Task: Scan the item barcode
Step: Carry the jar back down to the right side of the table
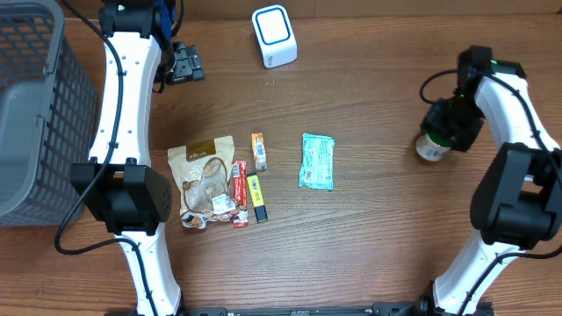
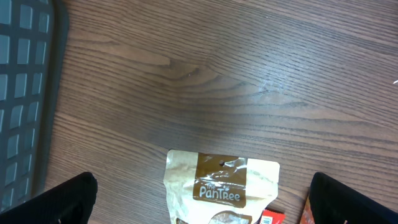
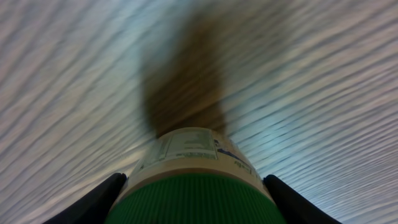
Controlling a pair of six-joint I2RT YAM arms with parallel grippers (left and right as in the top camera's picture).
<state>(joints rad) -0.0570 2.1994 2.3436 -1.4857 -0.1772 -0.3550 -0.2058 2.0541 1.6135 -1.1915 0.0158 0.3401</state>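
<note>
Gripping the green-capped bottle by its lid, the right arm's jaws sit part-way closed against both sides of the cap, toward the right side of the worktop. This is probably to leave the label free for the white scanner at the far edge. The left arm's jaws hang wide apart and empty over bare wood near the basket, clear of the work. I can't find the barcode: the label print is too small, and whether the bottle is lifted is unclear.
</note>
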